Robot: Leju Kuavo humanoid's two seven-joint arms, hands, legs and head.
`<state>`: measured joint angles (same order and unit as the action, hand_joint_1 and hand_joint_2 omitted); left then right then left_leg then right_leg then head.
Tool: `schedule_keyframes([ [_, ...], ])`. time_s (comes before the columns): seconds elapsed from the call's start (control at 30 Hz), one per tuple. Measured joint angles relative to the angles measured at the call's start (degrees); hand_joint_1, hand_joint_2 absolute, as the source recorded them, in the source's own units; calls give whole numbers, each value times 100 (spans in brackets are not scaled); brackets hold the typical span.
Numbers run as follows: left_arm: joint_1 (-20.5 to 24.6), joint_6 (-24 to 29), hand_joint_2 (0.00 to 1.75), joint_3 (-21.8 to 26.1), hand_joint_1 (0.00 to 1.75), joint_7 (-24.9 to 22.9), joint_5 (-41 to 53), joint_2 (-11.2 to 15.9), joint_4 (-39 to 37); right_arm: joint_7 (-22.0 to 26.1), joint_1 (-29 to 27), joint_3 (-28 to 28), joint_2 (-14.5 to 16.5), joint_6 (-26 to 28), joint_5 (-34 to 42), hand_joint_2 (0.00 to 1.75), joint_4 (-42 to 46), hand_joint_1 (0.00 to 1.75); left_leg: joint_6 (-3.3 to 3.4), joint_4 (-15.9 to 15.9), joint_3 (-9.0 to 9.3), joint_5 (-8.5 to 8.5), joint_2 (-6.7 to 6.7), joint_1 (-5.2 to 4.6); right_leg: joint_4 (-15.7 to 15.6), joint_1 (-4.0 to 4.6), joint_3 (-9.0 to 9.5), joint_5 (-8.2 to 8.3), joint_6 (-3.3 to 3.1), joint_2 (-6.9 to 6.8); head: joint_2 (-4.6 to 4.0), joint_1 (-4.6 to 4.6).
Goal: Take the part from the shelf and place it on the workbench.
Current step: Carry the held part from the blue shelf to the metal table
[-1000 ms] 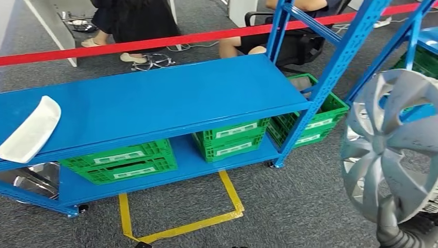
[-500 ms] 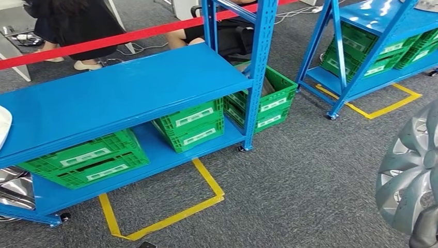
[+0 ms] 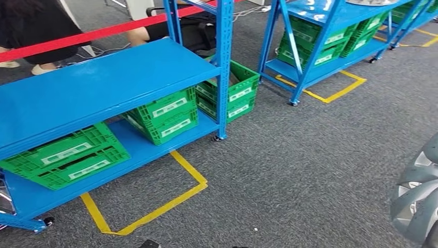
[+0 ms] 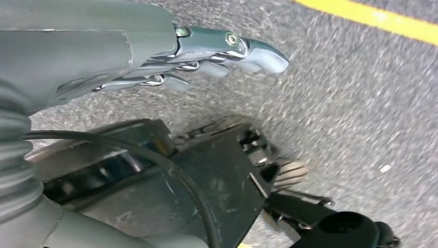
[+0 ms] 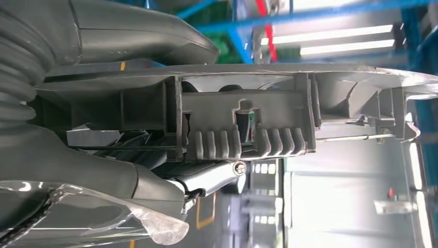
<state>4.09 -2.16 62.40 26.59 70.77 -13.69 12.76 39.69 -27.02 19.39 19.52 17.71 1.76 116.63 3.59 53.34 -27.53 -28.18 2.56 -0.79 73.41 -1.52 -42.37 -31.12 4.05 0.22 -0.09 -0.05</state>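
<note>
You are looking down at a grey carpeted floor (image 3: 310, 155) that takes up most of the head view. On the left stands a long blue shelf (image 3: 98, 82) on castors, its upper board bare and its lower board carrying green crates (image 3: 64, 157), with another pair (image 3: 165, 114) further along and a third pair (image 3: 232, 92) just past the blue upright. A second blue shelf (image 3: 320, 31) stands well apart, further back on the right, also loaded with green crates. A red barrier band (image 3: 98, 33) runs behind the near shelf, and beyond it you can see the legs of people, one seated. Yellow tape (image 3: 155, 206) marks a box on the floor in front of the near shelf, and more tape frames the far one.

The part, a silver-grey wheel cover (image 3: 419, 199), sits at the lower right edge of your head view, off the shelf and up in the air over the carpet. In the right wrist view you see its ribbed, notched rim (image 5: 248, 132) edge-on, clamped in the right hand (image 5: 155, 119): the thick thumb lies over one face and the darker fingers (image 5: 206, 178) press under the other, so the hand is gripping it.

Your left hand (image 4: 170, 57) hangs over the carpet with its fingers stretched out, close together and holding nothing.
</note>
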Motion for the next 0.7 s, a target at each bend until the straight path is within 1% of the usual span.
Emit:
schedule_keyframes([
  [0.03,0,-2,175,0,0,8,0,1,0,0,-3,1,0,23,-3,175,0,175,-17,15,-84,51,92,0,159,-14,58,194,26,-18,0,2],
  [0.07,0,-4,175,0,0,16,0,1,0,0,-5,3,0,45,-4,175,1,175,-40,37,-161,92,176,2,93,-27,231,396,44,-55,0,1],
  [0.1,4,-4,175,0,0,22,0,1,0,0,-6,5,0,73,-4,175,2,175,-65,75,-214,120,248,-1,-211,-37,534,485,55,-152,0,0],
  [0.13,7,-3,175,-1,0,30,1,2,1,-1,-3,6,0,106,-5,175,7,175,-95,134,-265,131,311,-8,-692,-42,952,444,55,-274,0,4],
  [0.17,14,-3,175,-1,0,36,2,3,1,-2,4,6,1,139,-8,175,14,175,-127,201,-300,138,367,-18,-1178,-37,1321,292,39,-380,0,2],
  [0.2,24,-2,175,-1,0,42,3,3,2,-2,8,5,1,171,-14,175,24,175,-156,271,-335,143,419,-28,-1564,-28,1580,115,10,-450,0,3],
  [0.23,32,-2,175,-2,0,46,4,2,2,0,7,3,2,196,-20,175,35,175,-185,330,-379,150,476,-32,-1781,-17,1695,-14,-39,-440,0,2],
  [0.27,39,-1,175,-2,0,48,6,-1,2,2,-2,4,2,214,-27,175,45,175,-214,369,-408,158,523,-28,-1840,-12,1673,-74,-97,-388,0,-1],
  [0.3,43,-1,175,-2,0,50,8,-3,2,4,-17,7,3,239,-35,175,57,175,-252,417,-443,126,472,-13,-1849,-15,1631,-80,-153,-336,0,-3],
  [0.33,42,0,175,-2,0,52,10,-6,2,4,-26,9,5,268,-46,175,67,175,-291,520,-484,29,345,8,-1845,-18,1596,-63,-207,-283,0,-4],
  [0.37,34,-1,175,-2,0,55,12,-7,2,2,-28,13,10,303,-57,175,76,175,-326,732,-558,-141,168,27,-1848,-20,1569,-36,-249,-233,0,-4],
  [0.4,23,-1,175,-2,0,57,13,-6,2,1,-26,14,17,341,-70,175,85,175,-353,1060,-673,-362,-21,44,-1847,-13,1540,-11,-283,-182,0,-8],
  [0.43,10,-2,175,-2,0,62,13,-3,2,1,-21,13,23,374,-87,175,91,175,-361,1470,-814,-582,-130,51,-1845,1,1513,11,-309,-120,0,-7],
  [0.47,0,-4,175,-2,0,66,13,0,2,1,-19,13,28,402,-103,175,96,175,-359,1838,-939,-734,-176,53,-1843,17,1493,32,-328,-51,0,-8],
  [0.5,-6,-5,175,-1,0,69,13,3,2,1,-20,13,31,423,-119,175,98,175,-349,2054,-1000,-773,-193,51,-1839,32,1493,49,-340,21,0,-7],
  [0.53,-9,-7,175,-1,0,73,13,4,2,1,-21,13,32,439,-131,175,100,175,-330,2055,-970,-692,-202,50,-1834,46,1501,62,-345,96,0,-7],
  [0.57,-8,-8,175,0,0,74,13,4,2,0,-23,13,32,448,-139,175,104,175,-302,1816,-842,-498,-229,48,-1827,57,1520,70,-346,174,0,-7],
  [0.6,-8,-9,175,0,0,75,13,4,2,0,-24,13,33,452,-144,175,111,175,-262,1423,-661,-254,-308,46,-1821,64,1534,71,-345,249,0,-8],
  [0.63,-10,-9,175,0,0,76,13,8,2,1,-21,13,36,456,-147,175,119,175,-219,1060,-485,-75,-438,49,-1815,67,1512,69,-339,316,0,6],
  [0.67,-13,-10,175,0,0,78,13,8,2,3,-11,12,38,459,-151,175,131,175,-191,774,-357,54,-557,50,-1809,62,1498,70,-322,389,0,18],
  [0.7,-15,-10,175,0,0,81,13,9,2,4,-2,10,41,466,-156,175,144,175,-171,612,-294,100,-642,46,-1805,49,1475,77,-297,456,0,19],
])
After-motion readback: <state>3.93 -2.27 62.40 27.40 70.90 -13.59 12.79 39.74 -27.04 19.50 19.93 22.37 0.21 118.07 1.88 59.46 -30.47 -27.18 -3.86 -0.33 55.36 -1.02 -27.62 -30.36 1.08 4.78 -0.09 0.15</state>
